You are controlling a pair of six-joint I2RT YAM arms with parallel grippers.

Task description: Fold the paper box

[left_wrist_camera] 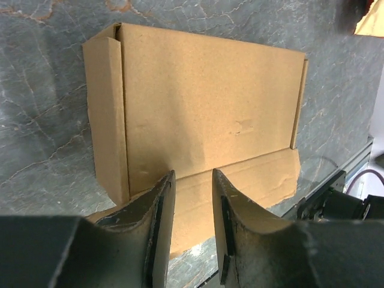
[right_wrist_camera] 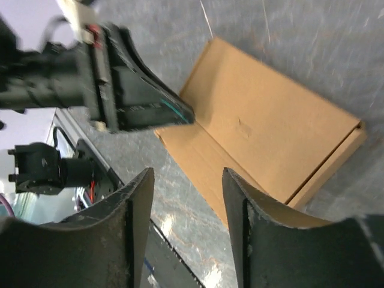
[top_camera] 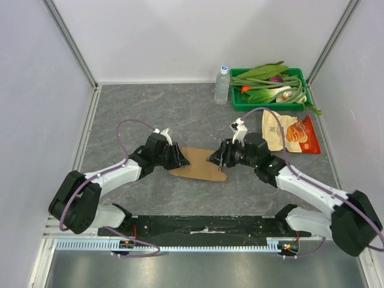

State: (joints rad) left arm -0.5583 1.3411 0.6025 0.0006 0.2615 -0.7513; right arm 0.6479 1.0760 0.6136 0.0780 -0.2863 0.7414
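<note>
Only container here is the green crate (top_camera: pixel 264 108) at the far right, packed with leafy greens (top_camera: pixel 267 84). A water bottle (top_camera: pixel 222 85) stands just left of it, and a snack bag (top_camera: pixel 291 133) lies flat on the near side of it.

The paper box (top_camera: pixel 201 164) lies flat in the middle of the tabletop (top_camera: pixel 150 114), right between the two arms. The overhead view just shows a brown sheet. The left wrist camera shows more: narrow flaps folded over at two opposite ends and a long flap lying flat along one side.

The left tool (top_camera: pixel 182 157) sits at the box's left edge, its jaws a narrow gap apart with nothing pinched. The right wrist camera shows its tip touching the cardboard. The right tool (top_camera: pixel 215 158) is at the box's right end, jaws well apart and holding nothing.
</note>
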